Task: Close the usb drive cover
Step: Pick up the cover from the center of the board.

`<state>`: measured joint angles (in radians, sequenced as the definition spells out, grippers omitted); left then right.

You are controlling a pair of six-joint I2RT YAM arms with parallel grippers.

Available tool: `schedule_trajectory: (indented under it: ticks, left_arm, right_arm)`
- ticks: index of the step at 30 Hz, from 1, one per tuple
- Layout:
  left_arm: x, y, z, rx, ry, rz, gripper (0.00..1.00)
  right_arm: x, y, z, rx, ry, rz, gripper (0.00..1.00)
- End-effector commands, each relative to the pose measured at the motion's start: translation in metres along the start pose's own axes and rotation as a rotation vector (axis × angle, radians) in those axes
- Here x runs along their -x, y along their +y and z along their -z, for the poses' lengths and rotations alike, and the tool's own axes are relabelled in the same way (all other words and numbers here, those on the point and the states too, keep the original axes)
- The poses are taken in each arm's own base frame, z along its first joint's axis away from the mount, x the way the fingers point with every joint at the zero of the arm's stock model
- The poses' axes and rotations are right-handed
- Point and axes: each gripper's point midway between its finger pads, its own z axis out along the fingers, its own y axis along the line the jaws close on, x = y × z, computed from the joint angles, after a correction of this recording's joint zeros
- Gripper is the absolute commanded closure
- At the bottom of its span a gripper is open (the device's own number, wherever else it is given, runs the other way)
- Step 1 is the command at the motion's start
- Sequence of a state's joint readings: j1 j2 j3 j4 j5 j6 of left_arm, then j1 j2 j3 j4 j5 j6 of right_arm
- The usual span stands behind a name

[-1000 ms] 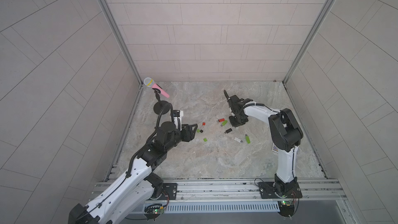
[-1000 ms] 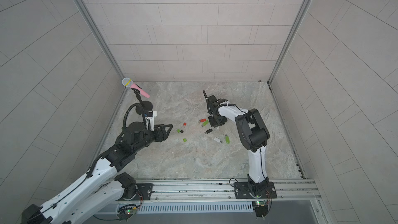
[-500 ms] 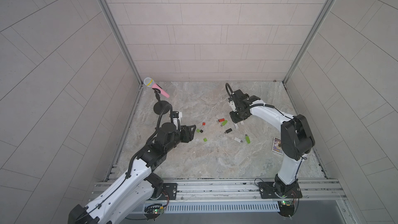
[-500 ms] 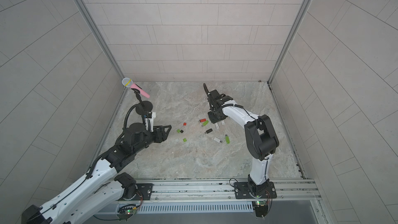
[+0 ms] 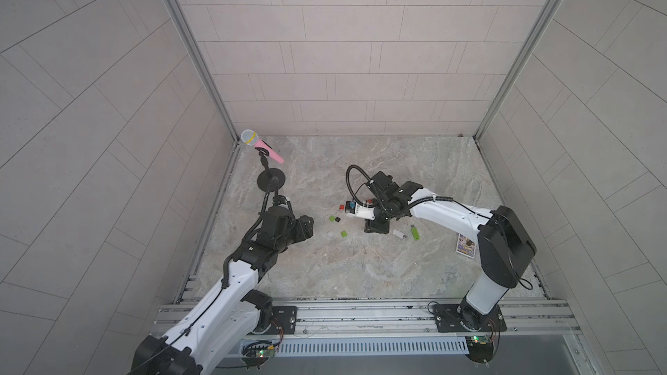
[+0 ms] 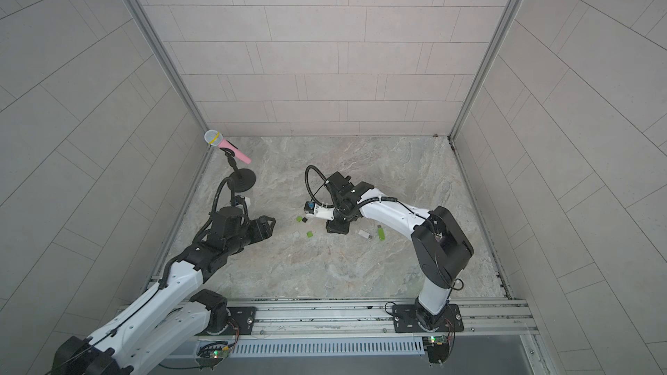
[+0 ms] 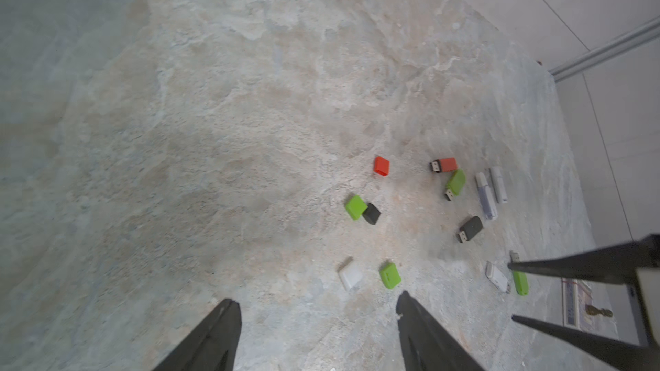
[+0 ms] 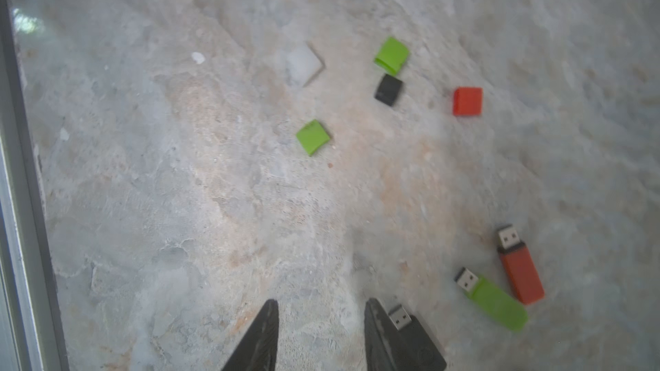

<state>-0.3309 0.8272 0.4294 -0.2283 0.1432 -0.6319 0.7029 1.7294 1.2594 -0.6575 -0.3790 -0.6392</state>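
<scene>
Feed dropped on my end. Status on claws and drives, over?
Left claw open, empty. Right claw open, empty; black drive beside one finger, uncapped. Black cap crowded by green cap.

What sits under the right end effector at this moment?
In the right wrist view, an uncapped black USB drive lies partly beneath one finger of the right end effector, plug showing. The finger covers one edge; contact cannot be judged.
</scene>
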Motion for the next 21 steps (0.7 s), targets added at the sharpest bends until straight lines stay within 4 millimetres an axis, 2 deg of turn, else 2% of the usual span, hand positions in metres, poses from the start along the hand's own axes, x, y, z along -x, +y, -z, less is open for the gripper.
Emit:
schedule_trajectory:
  ticks: [1,5,11,14,17,21]
  left_arm:
    - [-0.003,0.013,0.001,0.032,-0.002,0.082,0.23]
    - [0.000,0.032,0.005,0.125,-0.018,0.112,0.22]
    - [0.010,0.034,0.011,0.162,-0.040,0.104,0.17]
    - [0.013,0.051,0.018,0.259,-0.066,0.123,0.16]
    - [0.017,0.066,0.028,0.356,-0.094,0.119,0.14]
    - [0.020,0.071,0.032,0.387,-0.117,0.145,0.13]
  right_arm:
    - [0.002,0.015,-0.015,0.074,0.050,0.221,0.58]
    - [0.012,0.017,-0.031,0.097,0.099,0.288,0.58]
    - [0.028,0.007,-0.054,0.059,0.124,0.345,0.58]
    - [0.034,0.006,-0.062,0.062,0.126,0.367,0.58]
    - [0.036,0.005,-0.070,0.069,0.140,0.383,0.59]
    - [0.035,0.001,-0.078,0.066,0.170,0.384,0.60]
